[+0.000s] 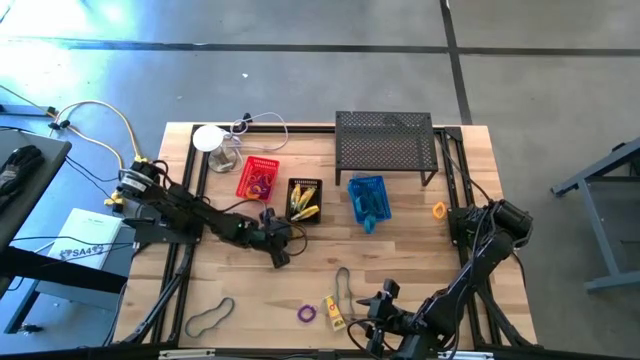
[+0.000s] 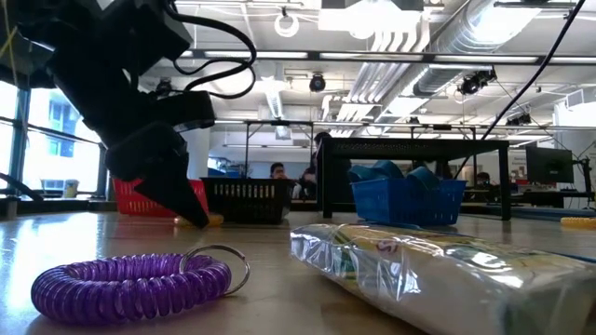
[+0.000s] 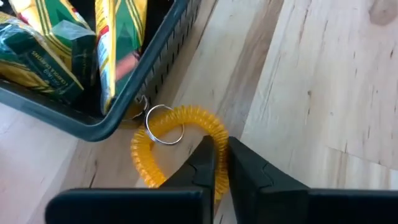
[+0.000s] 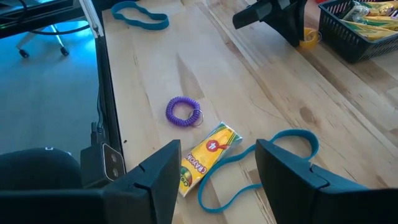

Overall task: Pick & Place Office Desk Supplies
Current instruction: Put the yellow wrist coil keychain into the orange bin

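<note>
Your left gripper (image 3: 216,163) has its fingers pinched together on the yellow coil ring (image 3: 180,127), which lies on the wood touching the near wall of the black basket (image 3: 163,65). Crayon packs (image 3: 118,34) fill that basket. Well away from the black basket, your right gripper (image 4: 214,177) hangs with fingers apart and empty, above a crayon pack (image 4: 205,155), a purple coil ring (image 4: 183,112) and a rubber-band loop (image 4: 261,162)

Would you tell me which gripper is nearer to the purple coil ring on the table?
Right. The right gripper hangs open just short of the purple coil ring. The left gripper is farther off, by the black basket, shut on the yellow coil ring.
</note>
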Robot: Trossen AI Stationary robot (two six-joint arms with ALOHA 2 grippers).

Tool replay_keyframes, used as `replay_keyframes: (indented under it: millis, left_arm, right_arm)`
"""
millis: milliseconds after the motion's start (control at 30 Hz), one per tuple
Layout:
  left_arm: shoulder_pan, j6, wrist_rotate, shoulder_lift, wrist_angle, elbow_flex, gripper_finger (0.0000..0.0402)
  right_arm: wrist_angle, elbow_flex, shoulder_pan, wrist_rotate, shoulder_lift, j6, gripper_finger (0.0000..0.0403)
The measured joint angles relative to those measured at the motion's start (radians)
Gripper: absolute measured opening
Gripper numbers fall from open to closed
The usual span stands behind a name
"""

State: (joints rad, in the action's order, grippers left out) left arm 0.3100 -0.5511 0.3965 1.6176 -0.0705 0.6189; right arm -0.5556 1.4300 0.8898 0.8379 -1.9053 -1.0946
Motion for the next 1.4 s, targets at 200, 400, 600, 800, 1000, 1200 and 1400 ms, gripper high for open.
replay_keyframes:
  millis: [200,400,600,800,1000,1200,1400]
  left_arm:
    - [0.095,-0.034,0.009,0.003,-0.017,0.008,0.0017]
    - [0.246,-0.116,0.032,-0.047,-0.006,0.050,0.0015]
    - [0.377,-0.125,0.205,-0.139,0.119,0.132,0.0014]
    - [0.406,-0.234,0.427,-0.244,0.536,0.282,0.0013]
    - [0.304,-0.402,0.498,-0.355,0.874,0.335,0.0013]
    - [0.106,-0.441,0.422,-0.423,1.034,0.335,0.0013]
    - [-0.139,-0.268,0.311,-0.404,1.034,0.322,0.0014]
  right_arm:
    - [0.000,0.000,0.000,0.000,0.000,0.000,0.0194]
    - [0.000,0.000,0.000,0.000,0.000,0.000,0.0194]
    - [0.000,0.000,0.000,0.000,0.000,0.000,0.0194]
    - [0.004,0.000,-0.002,0.001,0.000,0.000,0.0194]
    - [0.006,0.000,-0.002,0.001,0.000,0.002,0.0194]
    - [0.006,0.000,-0.002,0.001,0.000,0.016,0.0194]
    - [0.007,0.000,-0.002,0.001,0.000,0.023,0.0194]
